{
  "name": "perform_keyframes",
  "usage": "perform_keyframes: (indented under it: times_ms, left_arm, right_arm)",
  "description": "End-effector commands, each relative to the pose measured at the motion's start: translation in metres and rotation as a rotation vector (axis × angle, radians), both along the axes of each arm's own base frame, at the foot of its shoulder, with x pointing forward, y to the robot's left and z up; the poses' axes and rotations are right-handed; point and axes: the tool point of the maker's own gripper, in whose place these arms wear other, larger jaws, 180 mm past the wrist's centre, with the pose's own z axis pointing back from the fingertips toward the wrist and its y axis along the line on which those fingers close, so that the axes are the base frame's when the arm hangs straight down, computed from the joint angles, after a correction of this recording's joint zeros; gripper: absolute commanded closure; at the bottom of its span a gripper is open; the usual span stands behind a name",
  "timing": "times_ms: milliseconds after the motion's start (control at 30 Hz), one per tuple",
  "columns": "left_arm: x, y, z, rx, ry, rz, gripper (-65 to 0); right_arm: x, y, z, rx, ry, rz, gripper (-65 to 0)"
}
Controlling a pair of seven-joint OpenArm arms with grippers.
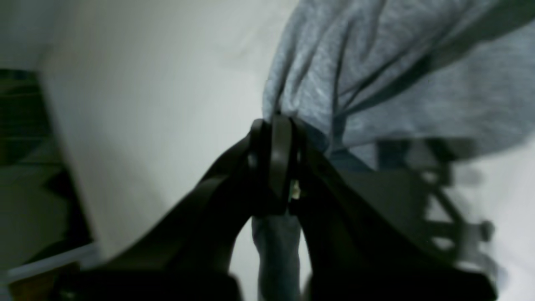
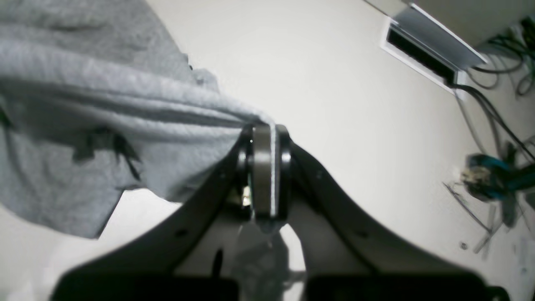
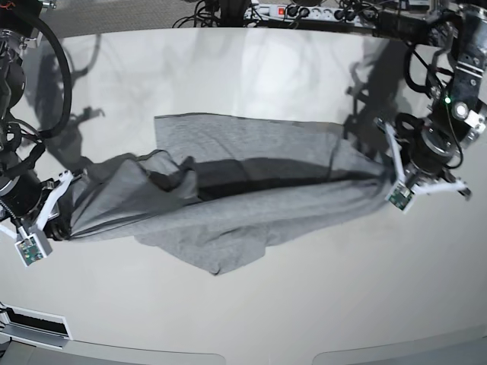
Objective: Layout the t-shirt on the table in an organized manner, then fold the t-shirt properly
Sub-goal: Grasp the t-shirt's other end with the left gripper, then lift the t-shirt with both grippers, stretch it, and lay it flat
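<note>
The heather-grey t-shirt (image 3: 251, 198) hangs stretched between my two grippers, in long folds across the middle of the off-white table (image 3: 304, 304). Its lower part droops onto the table at the front. My left gripper (image 3: 383, 182) is at the shirt's right end in the base view. In the left wrist view its fingertips (image 1: 276, 125) are shut on a bunched edge of grey fabric (image 1: 397, 71). My right gripper (image 3: 67, 228) holds the opposite end. The right wrist view shows it (image 2: 264, 129) shut on a taut fold of the shirt (image 2: 104, 108). The printed lettering shows only as dark shapes through the cloth.
A power strip with cables (image 3: 304, 11) runs along the table's far edge. A cable slot (image 2: 422, 54) and loose cables (image 2: 493, 175) lie near the right arm. The table's edge and dark floor (image 1: 25, 167) appear left of the left gripper.
</note>
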Motion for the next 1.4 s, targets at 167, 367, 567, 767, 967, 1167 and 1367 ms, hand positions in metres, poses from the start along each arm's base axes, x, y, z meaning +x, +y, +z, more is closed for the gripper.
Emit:
perform_keyframes:
  times_ms: [167, 367, 567, 767, 967, 1167, 1367]
  left_arm:
    - [0.038, 0.029, 0.062, 0.047, -0.168, 0.021, 0.0]
    - [0.069, 0.011, 0.111, -0.061, -0.275, -0.135, 0.0]
    - [0.115, 0.055, 0.214, -0.043, -0.47, -0.09, 0.0]
    - [0.134, 0.102, 0.323, -0.182, -0.637, -0.02, 0.0]
    - [0.131, 0.112, 0.376, -0.297, -0.655, -0.061, 0.0]
    - [0.118, 0.078, 0.311, -0.386, -0.346, -0.22, 0.0]
    - [0.073, 0.05, 0.194, -0.483, 0.11, -0.291, 0.0]
  right_arm:
    - [0.005, 0.003, 0.017, 0.013, -0.049, 0.022, 0.0]
    - [0.024, 0.011, 0.05, 0.047, -0.161, 0.066, 0.0]
    - [0.058, -0.018, 0.134, -0.034, -0.361, 0.01, 0.0]
    - [0.069, -0.043, 0.212, -0.123, -0.529, -0.029, 0.0]
    - [0.075, -0.059, 0.237, -0.126, -0.537, -0.023, 0.0]
    - [0.067, -0.034, 0.17, -0.012, -0.283, 0.172, 0.0]
    - [0.016, 0.001, 0.083, 0.116, 0.04, 0.369, 0.0]
